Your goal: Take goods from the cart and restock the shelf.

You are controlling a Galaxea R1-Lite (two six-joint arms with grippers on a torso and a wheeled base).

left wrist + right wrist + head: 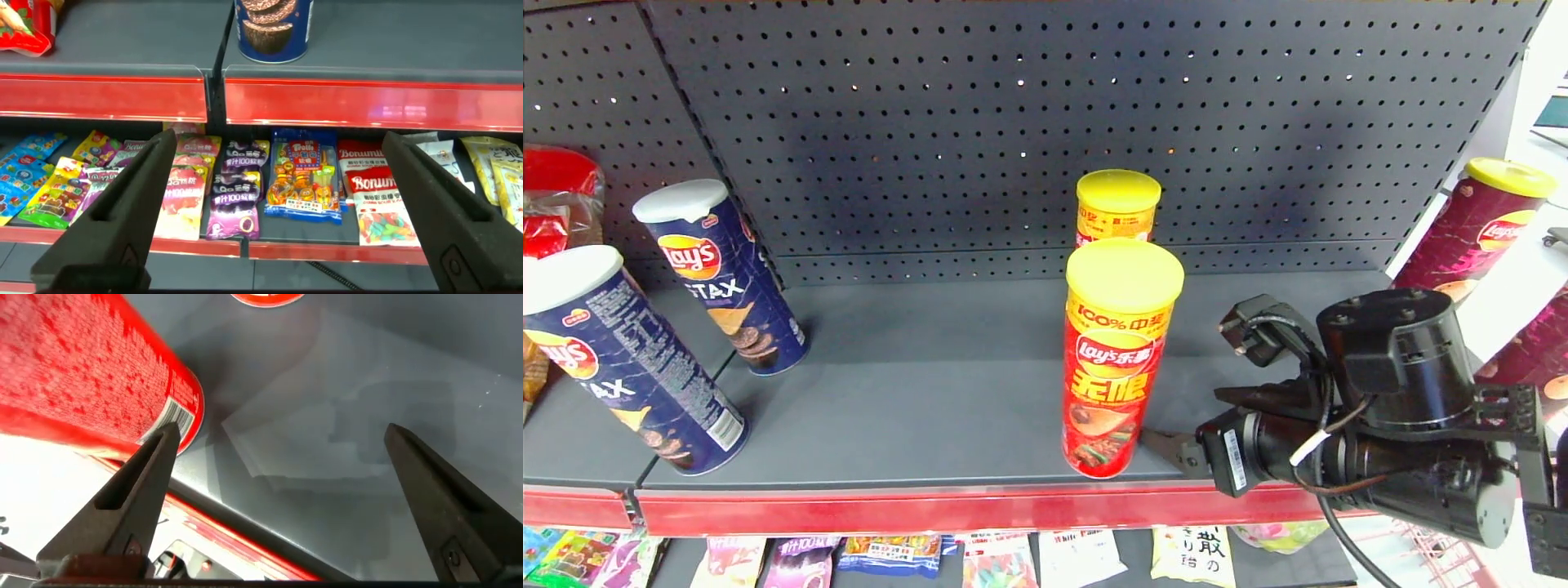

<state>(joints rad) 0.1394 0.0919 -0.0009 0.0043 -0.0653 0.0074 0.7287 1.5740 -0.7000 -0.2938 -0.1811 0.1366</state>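
A red chip can with a yellow lid (1119, 359) stands upright near the front edge of the grey shelf (931, 384). A second can of the same kind (1117, 204) stands right behind it. My right gripper (1180, 414) is just right of the front can's base, open and holding nothing. In the right wrist view one fingertip (163, 437) lies close beside the can's bottom rim (184, 400), with the right gripper (279, 433) over bare shelf. My left gripper (278, 137) is open and empty, facing the lower shelf below a blue can (274, 28).
Two blue chip cans (723, 278) (621, 359) stand on the shelf's left part. Maroon cans (1474, 224) are off to the right on the same shelf. A red price strip (931, 506) edges the shelf front. Several candy bags (302, 180) fill the lower shelf.
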